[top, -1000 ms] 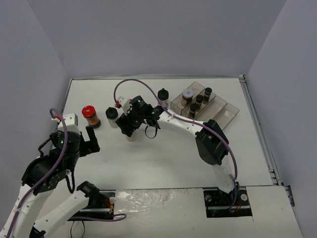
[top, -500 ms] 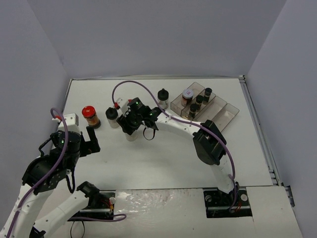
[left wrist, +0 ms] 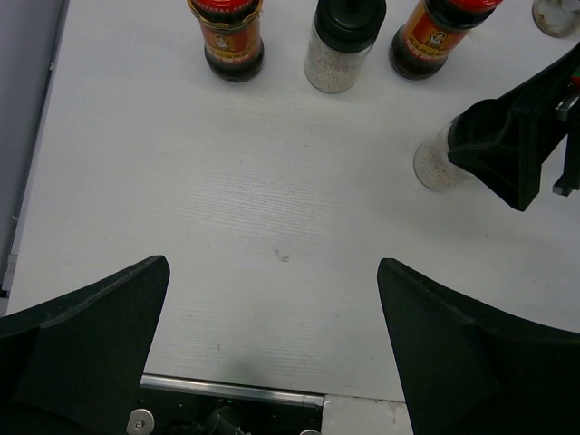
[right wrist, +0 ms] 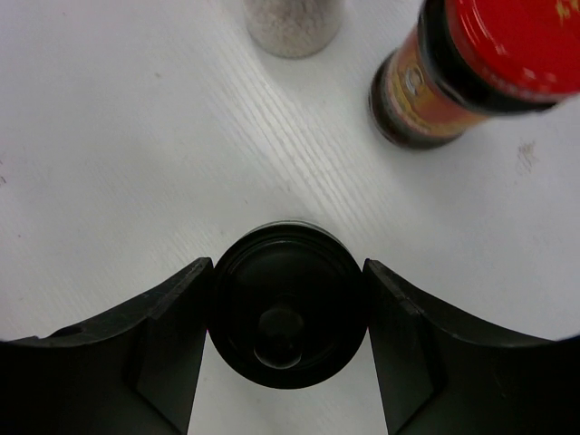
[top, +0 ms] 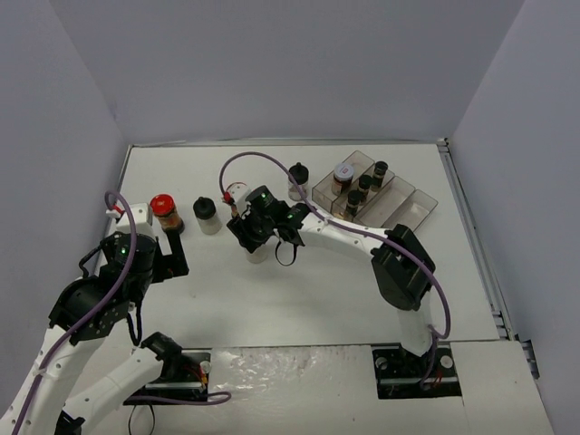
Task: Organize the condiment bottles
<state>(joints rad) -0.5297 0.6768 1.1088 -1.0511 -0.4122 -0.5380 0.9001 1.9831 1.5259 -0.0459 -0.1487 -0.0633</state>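
Change: right pincer (right wrist: 288,290) further right than a second ago, jaws drawn in from wide; left arm nearly still over the table (top: 299,290).
Right pincer: clamped on the black cap of a clear jar (left wrist: 437,166), one finger touching each side.
Clear jar: upright, mid-left of the table, seemingly not yet lifted; base contact hard to tell.
Neighbours: red-capped jar (right wrist: 489,54) and pale-grain jar (right wrist: 290,23) just beyond; second red-capped jar (top: 164,210) farther left.
Left pincer (left wrist: 272,272): jaws wide apart, nothing between, facing that row.
Tray (top: 415,210): far right, well apart, four seated jars (top: 364,181) in its compartments.
Risk one: swing or slip on lifting; likely cause, grip on the round cap only.
Risk two: knock against the red-capped jar on a low carry; cause, small gap.
Risk three: toppling of seated jars at set-down; cause, crowded compartments, any tilt.
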